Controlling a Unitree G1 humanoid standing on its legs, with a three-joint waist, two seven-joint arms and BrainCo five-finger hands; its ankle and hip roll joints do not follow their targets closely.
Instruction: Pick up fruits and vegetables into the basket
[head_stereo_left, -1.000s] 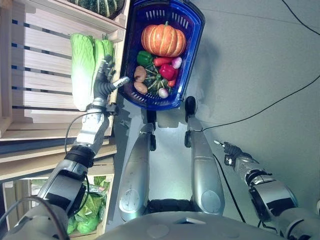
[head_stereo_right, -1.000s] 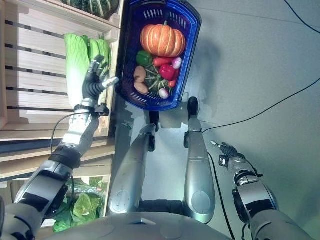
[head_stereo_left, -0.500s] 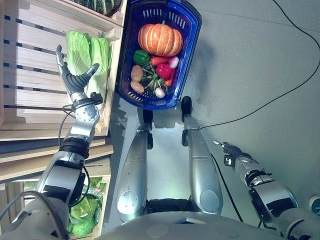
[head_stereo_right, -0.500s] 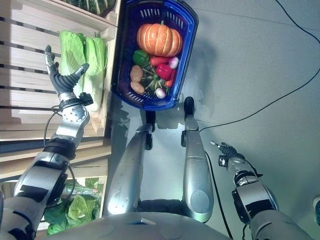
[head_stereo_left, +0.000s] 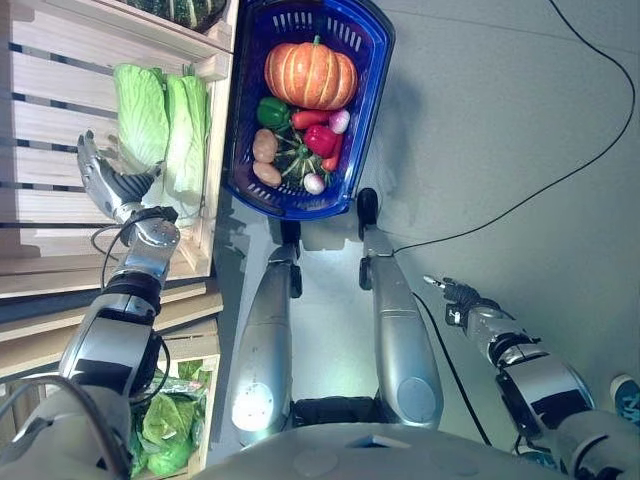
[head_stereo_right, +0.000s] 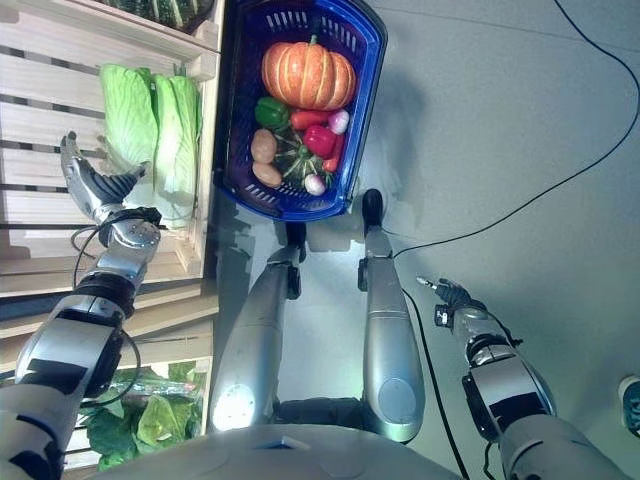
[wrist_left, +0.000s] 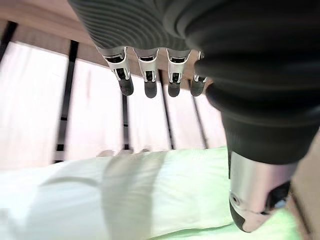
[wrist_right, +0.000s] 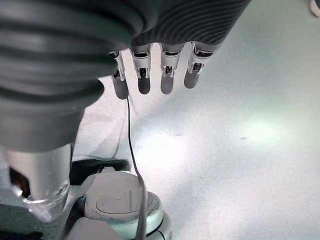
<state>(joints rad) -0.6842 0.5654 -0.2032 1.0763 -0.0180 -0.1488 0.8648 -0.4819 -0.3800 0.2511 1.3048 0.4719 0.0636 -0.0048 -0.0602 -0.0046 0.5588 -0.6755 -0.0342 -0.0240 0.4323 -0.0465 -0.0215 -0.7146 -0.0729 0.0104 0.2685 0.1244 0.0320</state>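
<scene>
Left hand (head_stereo_left: 112, 186) spread wide and empty over the slatted wooden shelf (head_stereo_left: 50, 120), just beside the two napa cabbages (head_stereo_left: 165, 120) that lie next to the loaded blue basket (head_stereo_left: 372, 60) — looks like a reach, needing fingers closed round one cabbage next.

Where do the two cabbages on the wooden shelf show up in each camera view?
Left eye view: cabbages upper left, beside the left hand.
Right eye view: cabbages upper left.
Left wrist view: pale green cabbage past the fingers.
Right wrist view: floor, not the cabbages.
Shared landmark: slatted wooden shelf.
</scene>
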